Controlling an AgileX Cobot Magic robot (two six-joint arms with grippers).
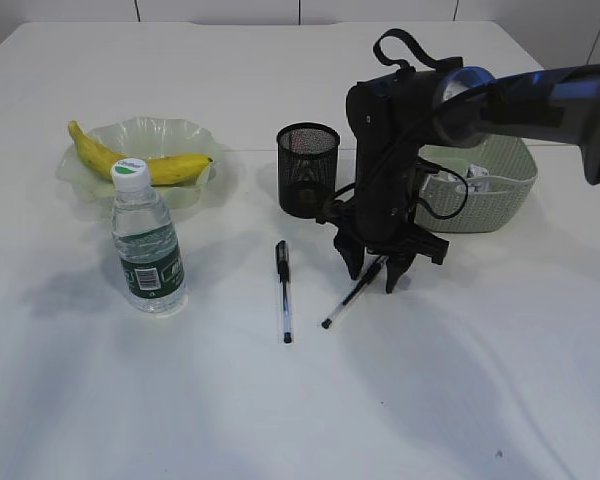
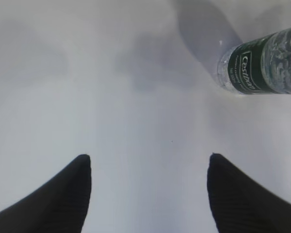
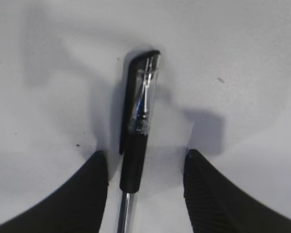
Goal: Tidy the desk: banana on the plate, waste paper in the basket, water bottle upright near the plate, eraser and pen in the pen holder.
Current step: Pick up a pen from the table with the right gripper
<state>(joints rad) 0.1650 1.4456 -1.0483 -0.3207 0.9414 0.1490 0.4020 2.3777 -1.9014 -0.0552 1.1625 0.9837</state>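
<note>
A banana [image 1: 140, 163] lies on the pale green plate [image 1: 180, 132]. A water bottle [image 1: 147, 242] stands upright in front of the plate; it also shows in the left wrist view [image 2: 262, 63]. A black mesh pen holder [image 1: 307, 168] stands mid-table. One pen [image 1: 283, 290] lies loose on the table. My right gripper [image 1: 374, 274] is open, low over a second pen [image 1: 352, 296], whose black cap [image 3: 136, 145] lies between the fingers [image 3: 145, 158]. My left gripper [image 2: 148, 160] is open and empty over bare table. The eraser is not visible.
A pale green woven basket [image 1: 515, 180] stands behind my right arm, with something white inside. The table's far edge runs along the wall at the back.
</note>
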